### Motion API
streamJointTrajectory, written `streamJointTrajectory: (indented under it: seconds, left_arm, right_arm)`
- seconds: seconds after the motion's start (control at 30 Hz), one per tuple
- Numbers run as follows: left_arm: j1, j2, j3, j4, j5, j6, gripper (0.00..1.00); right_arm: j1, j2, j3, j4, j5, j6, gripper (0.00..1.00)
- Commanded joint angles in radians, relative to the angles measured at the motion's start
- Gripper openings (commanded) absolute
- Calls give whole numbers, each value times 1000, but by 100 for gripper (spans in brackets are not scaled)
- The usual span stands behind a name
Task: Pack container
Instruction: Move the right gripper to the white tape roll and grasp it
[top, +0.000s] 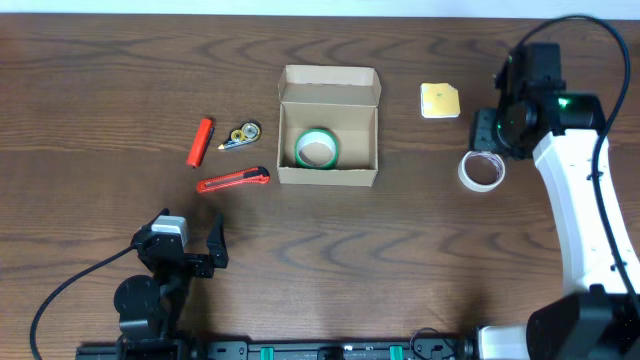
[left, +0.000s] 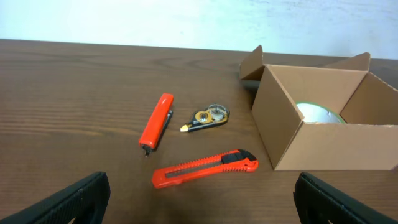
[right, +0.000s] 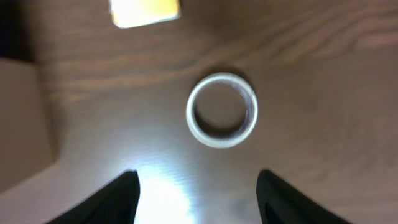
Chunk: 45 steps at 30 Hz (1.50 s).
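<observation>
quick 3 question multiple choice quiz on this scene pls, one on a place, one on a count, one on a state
1. The green tape roll lies:
A. inside the container
B. left of the container
C. right of the container

2. How many red tools lie left of the container?
A. one
B. two
C. three

3. The container's flap is:
A. folded open
B. shut
C. taped down

Answers:
1 A: the overhead view shows the roll between the container's walls.
2 B: only the red utility knife and the slim red tool are red.
3 A: the flap stands back, so the inside is in plain view.
</observation>
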Motion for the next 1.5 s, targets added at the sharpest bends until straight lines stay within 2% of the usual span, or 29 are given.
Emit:
streamJointTrajectory:
  seconds: [0.0, 0.2, 0.3, 0.43, 0.83, 1.3, 1.47]
  left_arm:
    - [0, -6, -26, -6, 8, 14, 95]
    - [0, -6, -26, -6, 8, 14, 95]
    - [0, -6, -26, -6, 8, 14, 95]
    - [0, -6, -26, -6, 8, 14, 95]
    - [0, -6, -26, -6, 8, 14, 95]
    - [0, -6, -26, -6, 8, 14, 95]
    - [0, -6, -26, -6, 8, 14, 95]
  right_arm:
    - [-74, -10, -125, 101, -74, -108, 61]
    - [-177, -10, -315, 283, -87, -219, 63]
    - [-204, -8, -370, 379, -87, -233, 69]
    - [-233, 8, -409, 492, -111, -245, 70]
    - [-261, 152, -421, 542, -174, -270, 66]
    - [-261, 222, -421, 597, -178, -273, 48]
    - [-261, 222, -421, 605, -179, -273, 31]
